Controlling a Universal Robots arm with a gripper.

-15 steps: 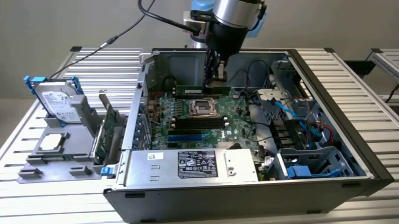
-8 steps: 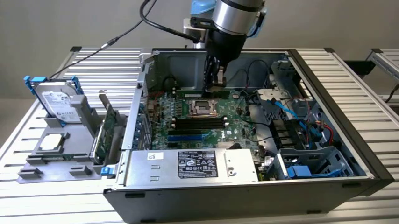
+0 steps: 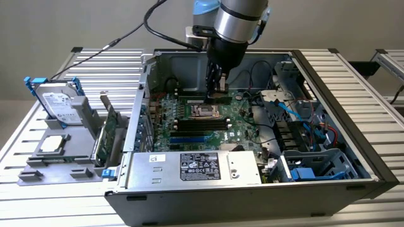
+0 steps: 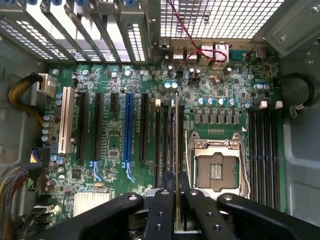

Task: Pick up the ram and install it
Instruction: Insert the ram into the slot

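Slatted table [image 3: 101, 71], open case [image 3: 361, 158]; end effector [image 4: 177, 199] clamped on ram [image 4: 176, 135], edge-on, partly hidden.

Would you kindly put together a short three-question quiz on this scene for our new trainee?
1. True or false: the claw is shut on the ram.
2. Multiple choice: where does the hard drive stand? A) on the motherboard; B) on the grey holder at the exterior view's left; C) in the claw.
3. Short answer: which part lies right beside the black memory slots that the ram lines up with?

Key: 1 true; 2 B; 3 the CPU socket.
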